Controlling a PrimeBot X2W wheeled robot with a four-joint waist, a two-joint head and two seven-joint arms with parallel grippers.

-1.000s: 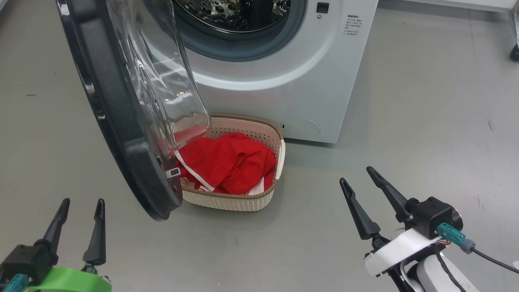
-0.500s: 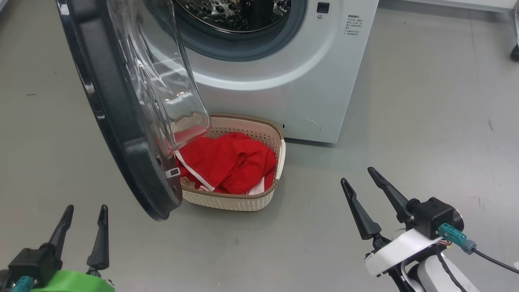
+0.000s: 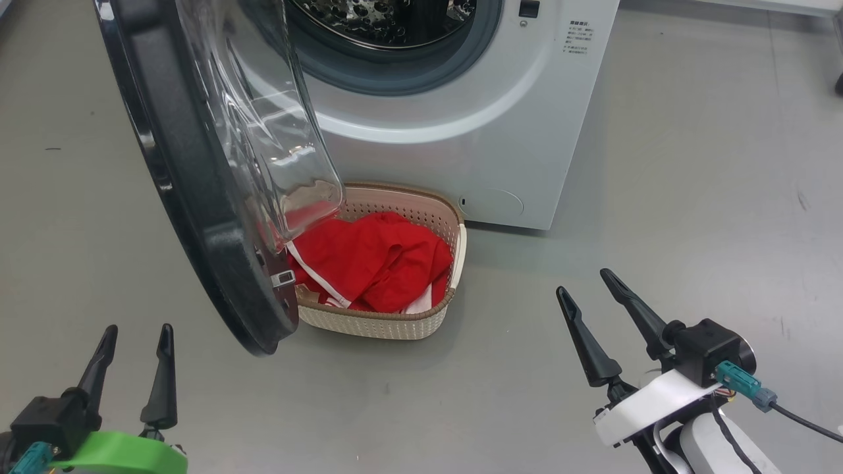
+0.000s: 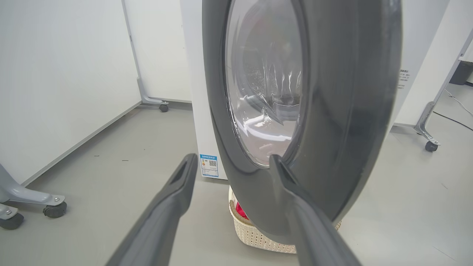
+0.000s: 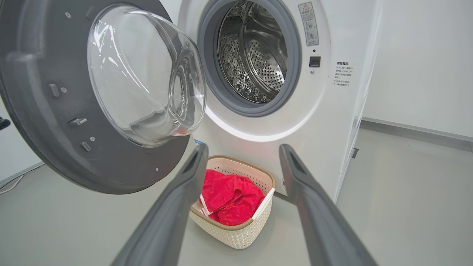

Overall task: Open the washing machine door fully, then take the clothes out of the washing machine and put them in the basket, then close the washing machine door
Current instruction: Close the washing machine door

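The washing machine stands ahead with its door swung wide open to the left, the glass bowl facing the port. The steel drum looks bare inside. Red clothes lie in the cream basket on the floor under the port. My left gripper is open, low at the left, just in front of the door's outer face. My right gripper is open at the lower right, holding nothing.
Grey floor spreads around the machine, with open room to the right. White panels on castors stand at the left, and another castor leg sits behind the machine to the right.
The head view has shifted slightly, so the whole scene sits a little differently. Both grippers stay open and near where they were; door, basket and clothes have not moved.
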